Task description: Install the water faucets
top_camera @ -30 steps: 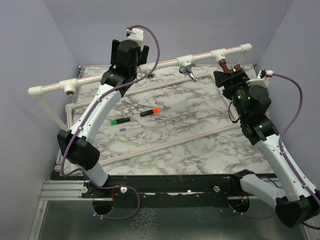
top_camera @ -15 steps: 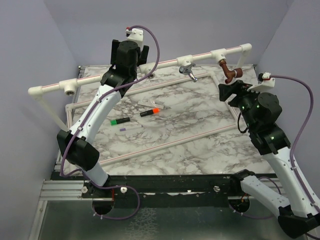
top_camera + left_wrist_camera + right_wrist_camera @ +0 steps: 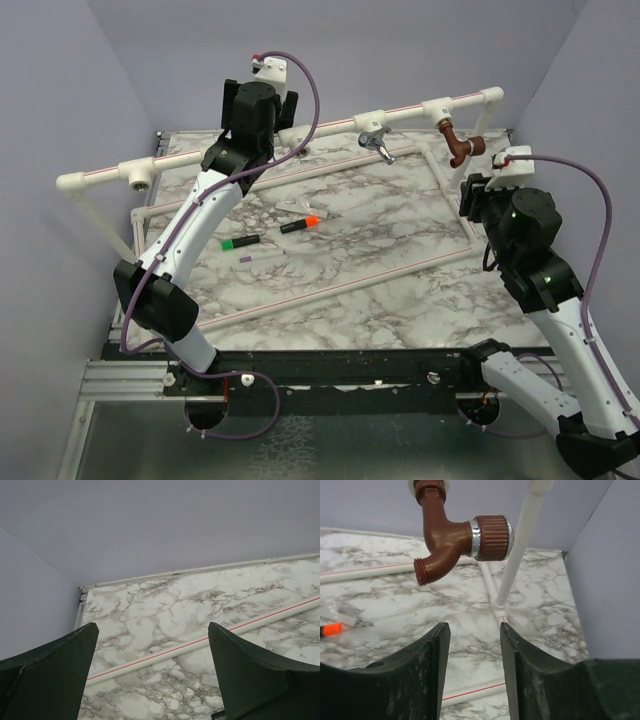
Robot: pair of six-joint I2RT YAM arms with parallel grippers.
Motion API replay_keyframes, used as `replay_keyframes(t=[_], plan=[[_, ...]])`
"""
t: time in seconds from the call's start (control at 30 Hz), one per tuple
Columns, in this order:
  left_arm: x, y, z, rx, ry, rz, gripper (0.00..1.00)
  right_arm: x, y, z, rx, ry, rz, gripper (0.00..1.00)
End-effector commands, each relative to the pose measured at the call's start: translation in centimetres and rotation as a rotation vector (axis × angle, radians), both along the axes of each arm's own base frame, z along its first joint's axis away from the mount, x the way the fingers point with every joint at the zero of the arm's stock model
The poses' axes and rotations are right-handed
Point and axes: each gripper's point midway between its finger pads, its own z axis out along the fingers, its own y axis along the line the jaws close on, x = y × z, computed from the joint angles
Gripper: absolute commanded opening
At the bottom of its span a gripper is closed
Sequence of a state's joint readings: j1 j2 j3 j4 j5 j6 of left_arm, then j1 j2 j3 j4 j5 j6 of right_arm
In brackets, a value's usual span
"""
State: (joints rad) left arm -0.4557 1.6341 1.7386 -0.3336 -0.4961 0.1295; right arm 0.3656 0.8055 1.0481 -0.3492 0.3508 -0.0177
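Note:
A copper-coloured faucet (image 3: 460,148) hangs from the right tee of the raised white pipe (image 3: 300,135), spout downward; in the right wrist view this faucet (image 3: 452,535) sits above and ahead of the fingers. My right gripper (image 3: 478,190) (image 3: 473,626) stands a short way in front of it, open, with only marble and thin white pipe showing between its jaws. The chrome faucet (image 3: 376,143) is fixed at the middle tee. At the back left, my left gripper (image 3: 260,98) (image 3: 152,625) is wide open and empty above the table's far corner.
An orange-capped marker (image 3: 300,224), a green-capped marker (image 3: 240,242) and a small pale pen (image 3: 262,257) lie mid-table. An empty tee (image 3: 137,175) is on the pipe's left end. Thin white pipes (image 3: 330,288) lie across the marble. Purple walls close in on three sides.
My right gripper has drawn back from the copper faucet toward the near right, leaving it on the tee, and its jaws have narrowed. The left arm has not moved.

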Motion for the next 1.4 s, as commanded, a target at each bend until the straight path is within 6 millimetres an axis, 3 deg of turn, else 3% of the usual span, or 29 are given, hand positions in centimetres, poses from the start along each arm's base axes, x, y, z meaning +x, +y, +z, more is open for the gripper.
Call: replay_keyframes(t=[0.0,0.37,0.7,0.87,1.07,1.37], plan=[[-1.0,-5.0,-5.7,-0.021,0.152,-0.158,0.92,-0.4,-1.2,1.0,-0.278,-0.021,0.031,0.52],[-0.9,-5.1,-5.9,-0.024,0.157,-0.164,0.92,0.5,1.2,1.2,-0.834,-0.231,0.256,0.63],[-0.9,-5.2,-6.2,-0.023,0.163,-0.167,0.92,2.7,1.9,3.5,-1.179,-0.458,0.163,0.69],[-0.9,-5.2,-6.2,-0.022,0.162,-0.166,0.92,3.1,2.1,5.2,-1.262,-0.524,0.111,0.71],[-0.9,-5.3,-6.3,-0.024,0.166,-0.171,0.92,4.3,2.6,4.9,-1.319,-0.513,0.119,0.71],[-0.9,-5.2,-6.2,-0.020,0.164,-0.168,0.92,5.8,2.8,4.6,-1.326,-0.493,0.100,0.55]])
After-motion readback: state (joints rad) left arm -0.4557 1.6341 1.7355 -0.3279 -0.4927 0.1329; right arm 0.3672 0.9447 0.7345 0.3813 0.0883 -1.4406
